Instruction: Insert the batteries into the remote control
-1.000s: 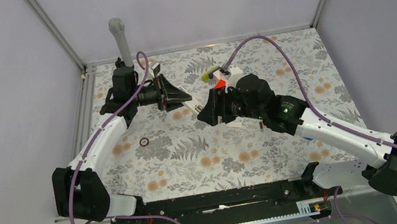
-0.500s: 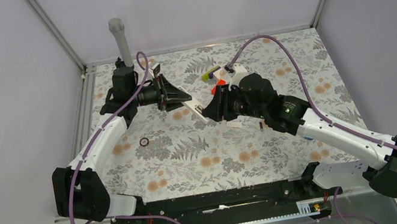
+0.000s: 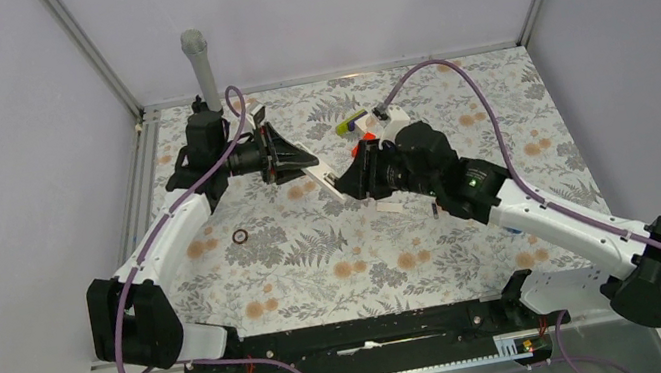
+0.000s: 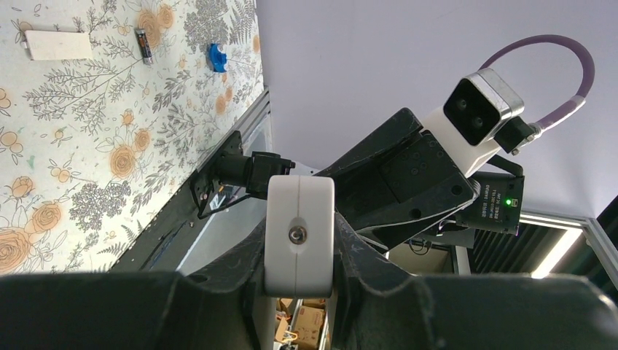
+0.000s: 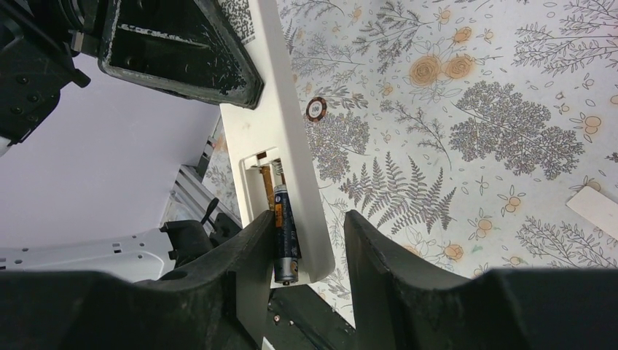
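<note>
While clamped by only one end and hanging clear of the table, liable to pivot or slide in the grip under any firm push from the far side: so judged of the remote control, white tip pinched end-on in the left gripper, jaws closed hard on it. Straddled at its open end by the right gripper, jaws apart, one finger touching the loaded cell, a thin strip of tabletop showing between the other finger and the remote's edge. Worth fearing from here: closing or dragging those fingers with the cell not fully down, popping it off its spring and out over the open end; equally, knocking the bar askew and losing alignment for the next load. Battery compartment uncovered, holding one dark battery lengthwise, coil spring just visible at its far end, near end close to the remote's tip; fully seated or not, impossible to tell. Neighbouring slot mostly hidden behind the finger, apparently unfilled where seen. Second battery lying flat on the table, well apart from both grippers, near a flat white cover and a small blue piece. Roughly half done by that count, with a pick-up from a flat surface to come: tiny, round, prone to rolling away from closing fingertips.
</note>
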Robot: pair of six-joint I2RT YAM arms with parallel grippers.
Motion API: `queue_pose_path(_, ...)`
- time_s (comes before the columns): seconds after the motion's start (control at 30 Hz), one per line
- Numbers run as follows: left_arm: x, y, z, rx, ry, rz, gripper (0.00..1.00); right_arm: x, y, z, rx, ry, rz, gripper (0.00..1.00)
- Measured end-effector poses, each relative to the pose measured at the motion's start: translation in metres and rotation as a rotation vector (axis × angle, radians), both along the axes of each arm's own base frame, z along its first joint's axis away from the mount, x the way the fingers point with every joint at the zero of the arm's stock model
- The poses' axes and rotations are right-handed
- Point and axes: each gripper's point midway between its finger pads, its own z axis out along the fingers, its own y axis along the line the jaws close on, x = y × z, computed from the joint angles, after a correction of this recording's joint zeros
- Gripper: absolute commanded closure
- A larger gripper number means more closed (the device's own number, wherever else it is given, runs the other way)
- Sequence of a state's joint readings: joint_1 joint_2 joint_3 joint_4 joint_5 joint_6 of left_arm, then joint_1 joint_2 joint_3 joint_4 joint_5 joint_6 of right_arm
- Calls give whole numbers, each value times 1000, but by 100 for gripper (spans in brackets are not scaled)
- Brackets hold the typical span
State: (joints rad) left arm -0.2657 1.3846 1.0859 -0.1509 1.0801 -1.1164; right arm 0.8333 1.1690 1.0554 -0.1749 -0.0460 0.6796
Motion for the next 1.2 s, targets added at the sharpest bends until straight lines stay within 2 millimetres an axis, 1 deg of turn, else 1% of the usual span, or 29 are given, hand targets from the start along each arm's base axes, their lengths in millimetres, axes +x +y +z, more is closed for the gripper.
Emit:
queue_pose_path(0.4,1,0,-4,-6,5,11,100,7,5,-5,10,16,-14,50)
queue_pose_path(0.5,1,0,-3,-8,5,13,100,9,5,-5,15,21,-21,48)
queue_pose_path(0.63,1,0,-3,-10,9,13,100,10,4,-4,22,29,-28,40)
queue_pose_path(0.8,1,0,-3,-10,12,14,100,12,0,-3,30,30,-41,38)
queue_pose_path(0.9,1,0,-3,-9,11,14,100,11,-3,0,40,23,-43,35)
queue_pose_path(1.0,2,0,-3,-9,11,17,100,10,-1,4,58,16,-31,30)
queue_pose_path(1.07,2,0,-3,-8,11,18,100,10,-1,4,65,15,-27,25)
queue_pose_path(1.2,3,0,-4,-6,13,25,100,7,-3,3,88,27,-28,3)
